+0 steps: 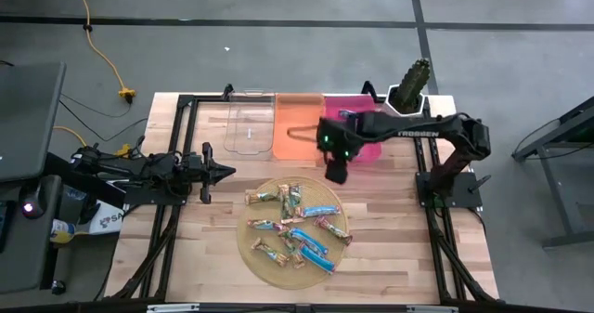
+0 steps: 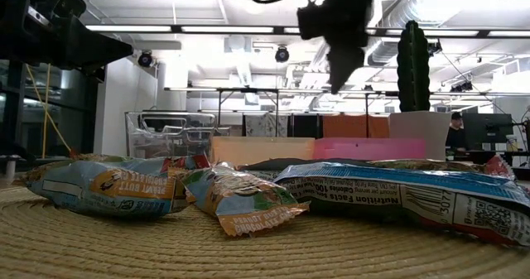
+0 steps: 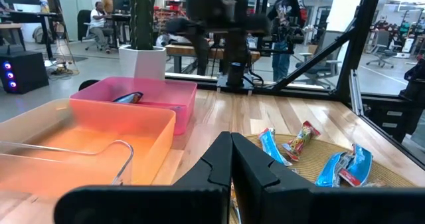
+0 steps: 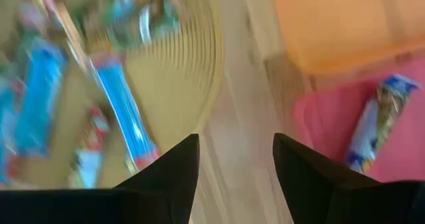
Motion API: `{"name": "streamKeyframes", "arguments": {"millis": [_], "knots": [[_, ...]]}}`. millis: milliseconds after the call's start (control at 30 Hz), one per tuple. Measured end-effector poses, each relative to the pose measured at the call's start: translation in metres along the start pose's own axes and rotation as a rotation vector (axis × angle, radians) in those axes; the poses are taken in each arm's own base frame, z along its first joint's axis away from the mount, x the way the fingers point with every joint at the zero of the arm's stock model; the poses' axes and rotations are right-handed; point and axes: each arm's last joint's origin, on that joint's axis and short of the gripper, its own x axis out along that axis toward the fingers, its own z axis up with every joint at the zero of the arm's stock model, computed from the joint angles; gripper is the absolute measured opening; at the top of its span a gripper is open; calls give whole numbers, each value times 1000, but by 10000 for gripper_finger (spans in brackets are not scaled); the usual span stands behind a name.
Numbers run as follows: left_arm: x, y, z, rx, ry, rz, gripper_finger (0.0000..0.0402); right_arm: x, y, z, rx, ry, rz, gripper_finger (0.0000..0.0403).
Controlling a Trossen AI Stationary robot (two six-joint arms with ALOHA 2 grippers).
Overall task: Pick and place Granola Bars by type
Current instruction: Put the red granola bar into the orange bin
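Several granola bars (image 1: 295, 228) in tan, blue and darker wrappers lie scattered on a round woven mat (image 1: 252, 257) at the table's middle. One more bar (image 4: 380, 121) lies on the floor of the pink bin (image 1: 369, 149). My right gripper (image 1: 334, 172) hangs open above the bare wood between the pink bin and the mat's far edge, pointing steeply down, with nothing between its fingers (image 4: 174, 167). My left gripper (image 1: 223, 172) stays shut and level at the table's left side, clear of the mat.
A clear bin (image 1: 251, 123), an orange bin (image 1: 297, 127) and the pink bin stand side by side along the far edge. A potted cactus (image 1: 413, 83) stands at the far right corner. Bare wood shows between bins and mat.
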Motion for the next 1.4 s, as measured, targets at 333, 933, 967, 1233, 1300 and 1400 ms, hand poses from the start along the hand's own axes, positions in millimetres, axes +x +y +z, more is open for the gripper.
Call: {"name": "streamKeyframes", "arguments": {"millis": [333,933,967,1233,1300,1400], "knots": [[0,0,0,0,0,0,1,2,64,-22,-230,-6,-175,179],[0,0,0,0,0,-1,1,61,101,-29,-108,125,-174,218],[0,0,0,0,0,-1,1,65,102,-29,-108,130,-173,219],[0,0,0,0,0,-1,1,87,108,-30,-92,212,-93,220],[0,0,0,0,0,-1,1,89,109,-30,-83,218,-78,220],[0,0,0,0,0,-1,1,90,110,-28,-85,204,-66,221]]}}
